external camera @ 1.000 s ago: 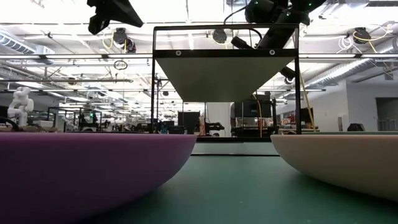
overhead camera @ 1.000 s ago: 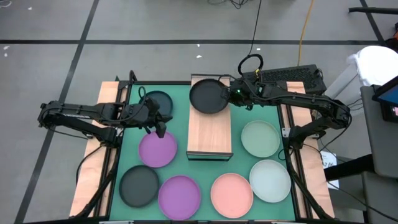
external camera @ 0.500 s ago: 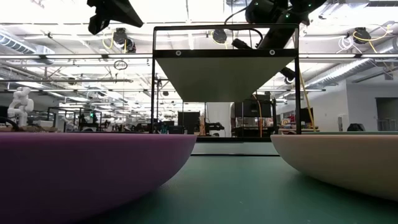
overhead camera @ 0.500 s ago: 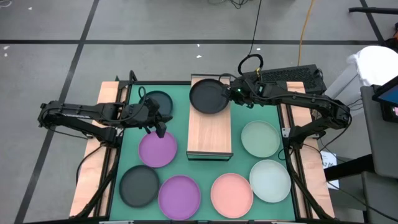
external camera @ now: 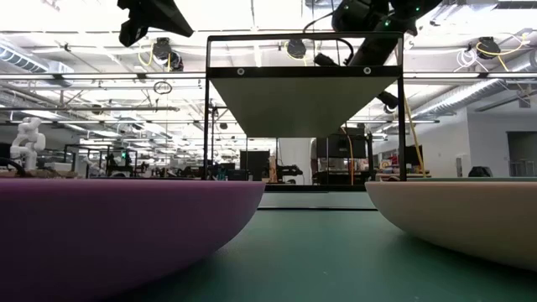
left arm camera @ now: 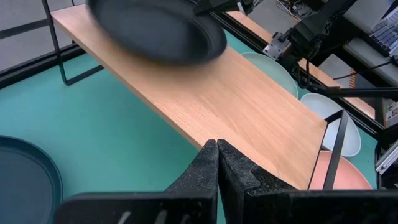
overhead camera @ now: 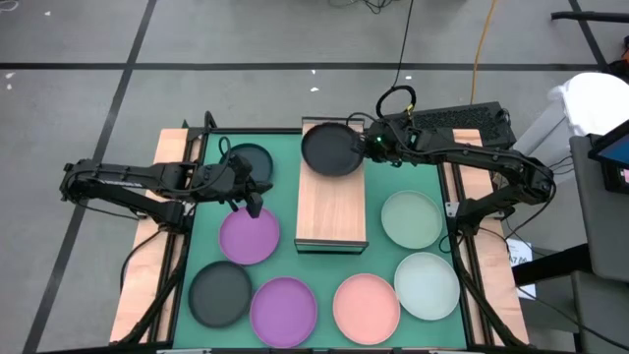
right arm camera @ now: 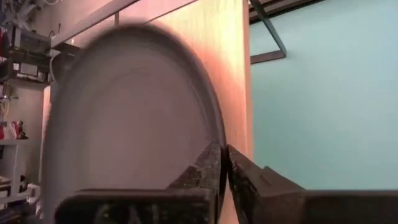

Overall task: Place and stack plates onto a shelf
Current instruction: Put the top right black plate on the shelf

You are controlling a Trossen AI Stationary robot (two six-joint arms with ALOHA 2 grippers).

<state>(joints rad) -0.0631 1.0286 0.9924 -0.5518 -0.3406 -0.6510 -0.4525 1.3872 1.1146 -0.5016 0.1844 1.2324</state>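
Plates like the dark grey plate [overhead camera: 331, 149] at the far end of the shelf [overhead camera: 332, 211] look stiff, light and smooth-rimmed, so I judge a pinch on the thin raised edge is the only real hold, and a slippery one. My right tool [overhead camera: 370, 146] sits at that plate's rim with its fingers clenched together; the wrist view shows them shut just beside the edge, though whether they nip it I cannot tell. My left tool [overhead camera: 252, 205] is shut on nothing above the purple plate [overhead camera: 249, 236]. From counter height the shelf top is hidden, and that plate blurs in both wrist views.
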